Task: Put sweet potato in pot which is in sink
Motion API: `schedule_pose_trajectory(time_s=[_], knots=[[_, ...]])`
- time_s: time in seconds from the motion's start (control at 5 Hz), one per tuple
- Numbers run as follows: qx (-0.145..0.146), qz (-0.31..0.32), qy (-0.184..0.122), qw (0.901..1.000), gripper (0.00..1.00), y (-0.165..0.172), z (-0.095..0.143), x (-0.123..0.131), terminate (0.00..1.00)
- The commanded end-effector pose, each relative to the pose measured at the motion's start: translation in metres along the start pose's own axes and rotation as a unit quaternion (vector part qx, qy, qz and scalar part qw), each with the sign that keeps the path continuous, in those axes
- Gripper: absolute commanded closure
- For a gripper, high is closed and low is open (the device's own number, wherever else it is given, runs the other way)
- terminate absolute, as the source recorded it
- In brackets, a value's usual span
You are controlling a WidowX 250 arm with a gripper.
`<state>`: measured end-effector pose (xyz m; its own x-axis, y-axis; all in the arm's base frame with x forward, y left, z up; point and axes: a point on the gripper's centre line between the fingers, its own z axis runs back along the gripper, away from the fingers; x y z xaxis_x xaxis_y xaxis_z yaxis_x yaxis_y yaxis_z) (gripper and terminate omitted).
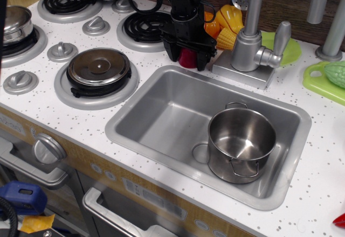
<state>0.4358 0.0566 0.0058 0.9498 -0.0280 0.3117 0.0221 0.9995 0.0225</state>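
Note:
The dark-red sweet potato (187, 60) sits on the white counter just behind the sink's back rim, left of the faucet. My black gripper (186, 56) is lowered over it, with one finger on each side and the jaws still apart. The shiny steel pot (241, 145) stands upright with nothing in it in the front right corner of the grey sink (161, 113). The pot is well to the right of the gripper and nearer the front.
The silver faucet (250, 43) stands right beside the gripper. Orange-yellow toy pieces (226, 24) lie behind it, with a green plate (287, 48) further right. A green board with a vegetable (323, 78) is at the far right. Stove burners (98, 70) and a lidded steel pot (15, 24) are on the left.

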Motion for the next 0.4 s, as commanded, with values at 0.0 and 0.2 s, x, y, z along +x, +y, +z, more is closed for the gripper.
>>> schedule_pose_trajectory(time_s=[0.0, 0.2], knots=[[0.007, 0.006, -0.022, 0.9997, 1.0, 0.0107, 0.0166, 0.0132, 0.0], [0.016, 0.01, -0.018, 0.9997, 1.0, 0.0057, 0.0244, 0.0136, 0.0]])
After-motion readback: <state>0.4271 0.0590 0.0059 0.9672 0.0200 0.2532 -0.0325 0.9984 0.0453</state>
